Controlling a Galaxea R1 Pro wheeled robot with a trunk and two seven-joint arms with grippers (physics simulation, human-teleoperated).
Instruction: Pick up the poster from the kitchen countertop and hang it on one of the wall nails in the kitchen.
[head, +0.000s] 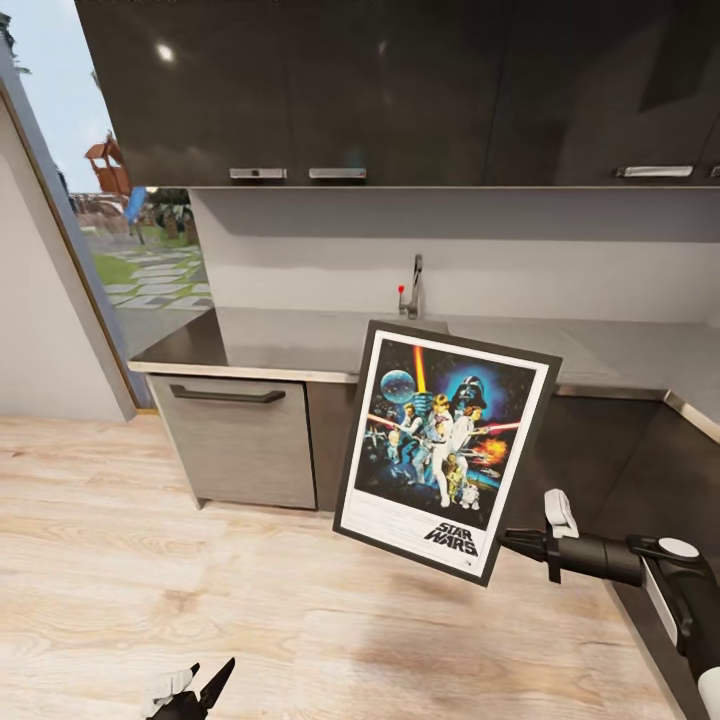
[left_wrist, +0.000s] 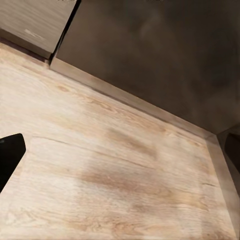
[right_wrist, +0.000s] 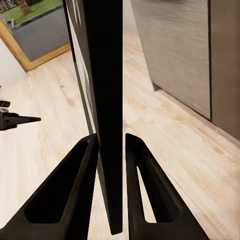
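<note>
clamping the poster (head: 447, 449) by its lower right edge, the right gripper (head: 512, 541) holds it tilted at centre frame, clear of the tabletop (head: 300, 340) for carrying, while the left gripper (head: 205, 690), lower left, looks parted and empty.

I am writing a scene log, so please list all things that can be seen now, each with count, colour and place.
poster: one, black frame, colourful print, held tilted in front of the counter
kitchen countertop: one, grey, L-shaped, under the wall cabinets
tap: one, metal, at the counter's back
wall cabinets: one row, dark, above
floor: light wood
right gripper: one, black, fingers clamping the poster's edge
left gripper: one, black, low over the floor
</note>
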